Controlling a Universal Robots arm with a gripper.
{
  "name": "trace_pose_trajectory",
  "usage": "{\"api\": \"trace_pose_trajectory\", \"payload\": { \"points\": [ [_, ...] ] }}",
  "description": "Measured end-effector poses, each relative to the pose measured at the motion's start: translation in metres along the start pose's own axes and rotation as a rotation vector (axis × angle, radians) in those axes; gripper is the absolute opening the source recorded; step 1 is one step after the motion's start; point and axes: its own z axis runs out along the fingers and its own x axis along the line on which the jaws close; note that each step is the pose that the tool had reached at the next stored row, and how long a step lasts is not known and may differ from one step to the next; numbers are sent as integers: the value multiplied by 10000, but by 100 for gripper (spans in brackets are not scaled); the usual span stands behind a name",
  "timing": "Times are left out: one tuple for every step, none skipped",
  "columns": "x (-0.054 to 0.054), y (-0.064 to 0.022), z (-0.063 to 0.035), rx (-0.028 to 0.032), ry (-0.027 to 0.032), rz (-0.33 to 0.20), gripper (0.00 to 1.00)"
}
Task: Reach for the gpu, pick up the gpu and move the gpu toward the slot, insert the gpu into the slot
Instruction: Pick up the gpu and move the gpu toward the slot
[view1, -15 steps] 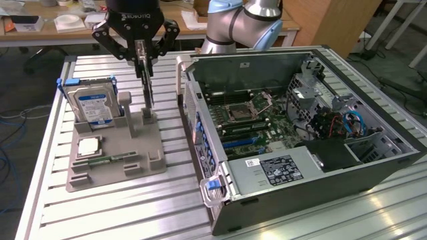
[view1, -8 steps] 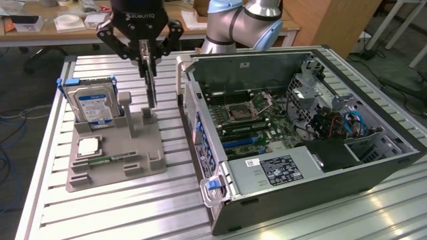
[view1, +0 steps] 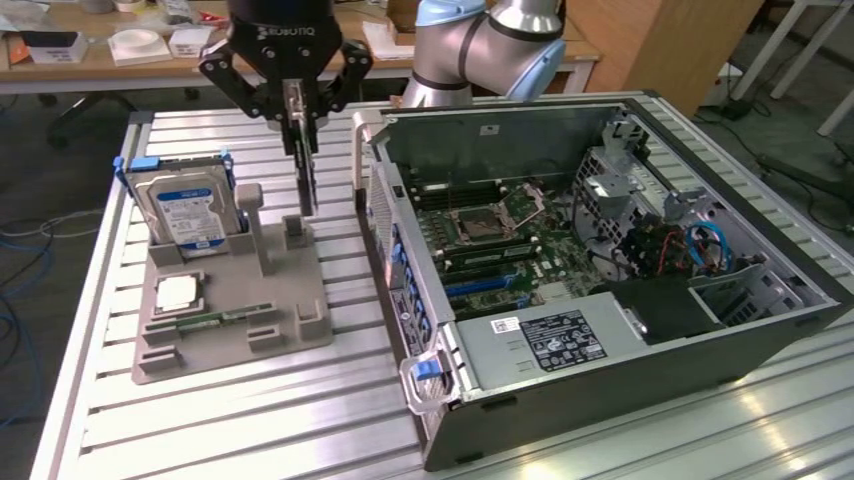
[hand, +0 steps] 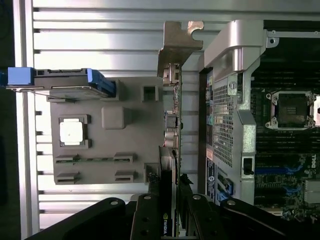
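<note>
ROBOTIQ-marked jaws tight on the gpu (view1: 307, 170), over the grey holder (view1: 287, 330)

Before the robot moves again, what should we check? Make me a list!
1. End effector shut on the gpu: ok.
2. Gpu hanging upright: ok.
3. Gpu lifted clear of the grey holder: cannot tell.
4. Hard drive apart from the gpu: ok.
5. Computer case open, motherboard showing: ok.
6. Gpu over the motherboard: not ok, it is over the grey holder, outside the computer case.
</note>
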Motion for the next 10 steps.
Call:
{"api": "trace_pose_trajectory", "payload": {
  "points": [
    [-8,0,-1,2,0,18,26],
    [-17,0,-1,2,-1,44,26],
    [-26,1,0,2,-2,70,26],
    [-34,1,0,2,-3,96,26],
    [-44,1,0,3,-4,120,26],
    [-56,1,0,3,-4,142,26],
    [-69,1,0,4,-4,160,26],
    [-82,2,1,4,-5,175,26],
    [-96,2,1,4,-6,189,26],
    [-109,3,1,4,-6,203,26]
  ]
}}
